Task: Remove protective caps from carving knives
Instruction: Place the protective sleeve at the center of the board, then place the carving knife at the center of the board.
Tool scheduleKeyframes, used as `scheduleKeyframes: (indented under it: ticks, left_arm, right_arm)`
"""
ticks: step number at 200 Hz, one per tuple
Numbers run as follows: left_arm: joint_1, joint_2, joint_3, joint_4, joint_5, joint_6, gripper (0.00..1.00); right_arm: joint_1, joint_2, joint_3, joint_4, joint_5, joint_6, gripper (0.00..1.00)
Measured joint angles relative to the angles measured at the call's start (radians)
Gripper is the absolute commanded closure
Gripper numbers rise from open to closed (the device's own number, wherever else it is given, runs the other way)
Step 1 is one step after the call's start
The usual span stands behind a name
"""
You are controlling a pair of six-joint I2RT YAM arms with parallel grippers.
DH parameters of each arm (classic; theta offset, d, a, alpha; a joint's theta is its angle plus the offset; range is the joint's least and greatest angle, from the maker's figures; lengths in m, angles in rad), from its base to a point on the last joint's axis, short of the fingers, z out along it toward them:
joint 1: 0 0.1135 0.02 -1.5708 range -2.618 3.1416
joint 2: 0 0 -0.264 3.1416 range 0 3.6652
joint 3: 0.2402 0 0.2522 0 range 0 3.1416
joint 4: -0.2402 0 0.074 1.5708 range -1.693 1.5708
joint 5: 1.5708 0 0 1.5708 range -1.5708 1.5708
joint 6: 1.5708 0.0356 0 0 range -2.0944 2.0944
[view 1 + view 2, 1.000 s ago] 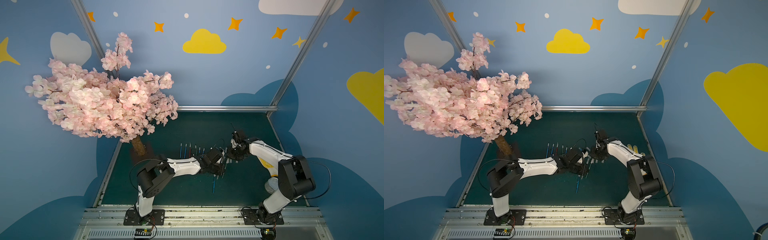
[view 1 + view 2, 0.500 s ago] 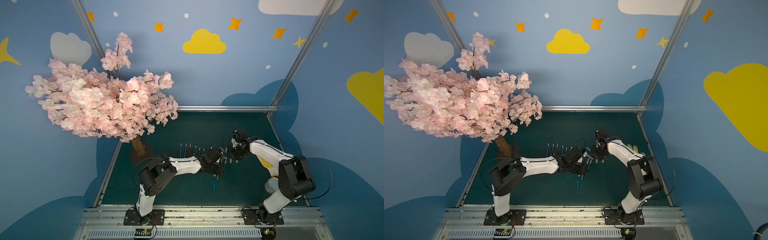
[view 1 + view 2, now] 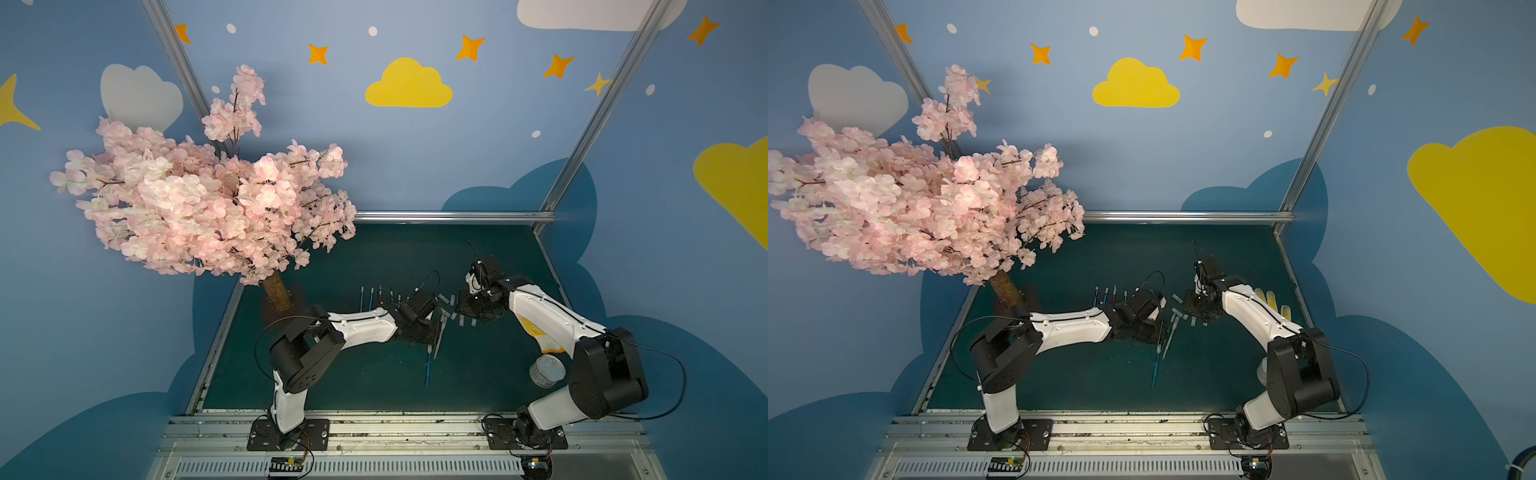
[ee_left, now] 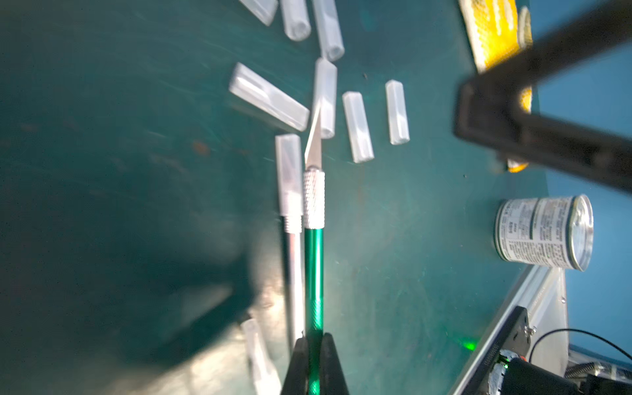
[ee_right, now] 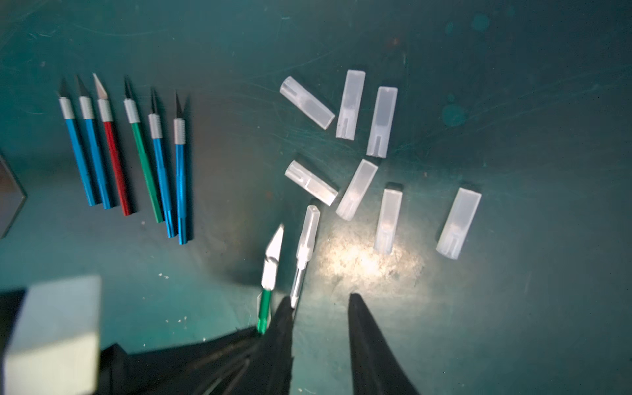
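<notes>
Nine thin, pen-like carving knives (image 5: 116,164) are visible on the dark green table (image 5: 513,307). Six lie in a row with bare blades: four blue-handled, one red-handled, one green-handled. A second green-handled knife (image 5: 268,277), also bare, is just beside one whitish-handled knife (image 5: 298,273). One more blue-handled knife (image 3: 427,368) lies nearer. Seven short translucent whitish plastic protective caps (image 5: 355,189) lie loose to the right of the row. Two further caps are fitted on blades, on the whitish-handled knife and on the near blue one. At the right are one silver tin can (image 4: 543,232) and one yellow work glove (image 3: 1271,298). One pink blossom tree (image 3: 199,199) stands at the left edge.
</notes>
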Motion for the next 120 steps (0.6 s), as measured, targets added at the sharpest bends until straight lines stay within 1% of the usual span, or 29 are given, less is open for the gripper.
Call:
scheduleKeyframes:
  ticks: [16,32,81,120]
  left_arm:
    - [0.023,-0.005,0.007,-0.035,-0.018,0.016,0.95]
    - [0.044,-0.005,0.019,-0.071,-0.040,0.029,0.95]
    - [0.095,0.003,0.061,-0.147,-0.102,0.074,0.95]
    - [0.113,0.058,0.124,-0.185,-0.146,0.089,0.95]
  right_arm:
    - [0.001,-0.026,-0.021,-0.001,-0.003,-0.008,0.64]
    - [0.007,-0.054,-0.044,-0.001,-0.007,-0.018,0.58]
    - [0.029,-0.163,-0.095,-0.006,-0.022,-0.047,0.36]
    - [0.043,-0.226,-0.117,-0.011,-0.034,-0.064,0.07]
